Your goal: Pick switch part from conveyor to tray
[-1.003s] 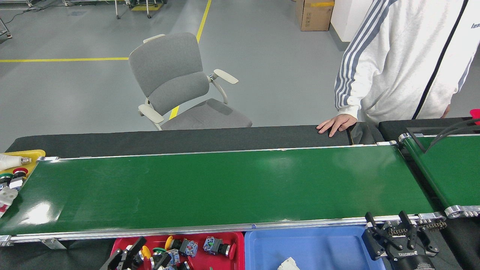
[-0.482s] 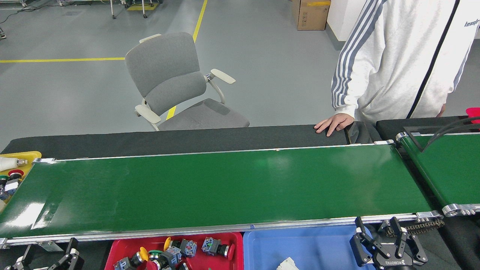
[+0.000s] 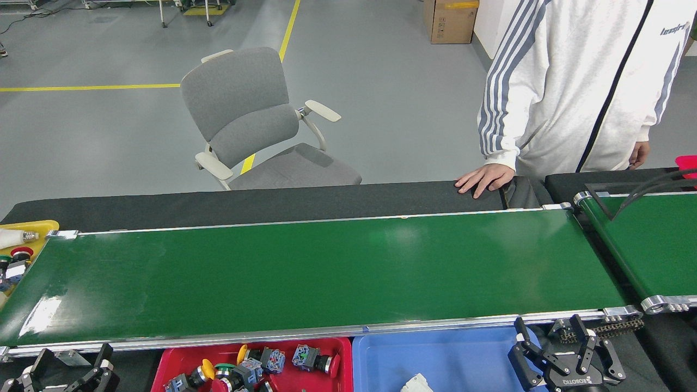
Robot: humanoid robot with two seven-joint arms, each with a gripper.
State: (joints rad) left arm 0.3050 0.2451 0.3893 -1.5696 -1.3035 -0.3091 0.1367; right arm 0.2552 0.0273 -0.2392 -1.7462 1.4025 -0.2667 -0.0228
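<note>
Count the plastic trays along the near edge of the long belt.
2: a red tray holding switch parts, left of centre, and a blue tray beside it on the right. Both are cut off by the bottom edge; a yellow one sits at the belt's far-left end.

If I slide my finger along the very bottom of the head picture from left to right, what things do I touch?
Left gripper → red tray → blue tray → right gripper.

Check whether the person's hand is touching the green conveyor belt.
Apart. In the head view the hand lies flat on the black padded ledge behind the conveyor, short of its far rail.
</note>
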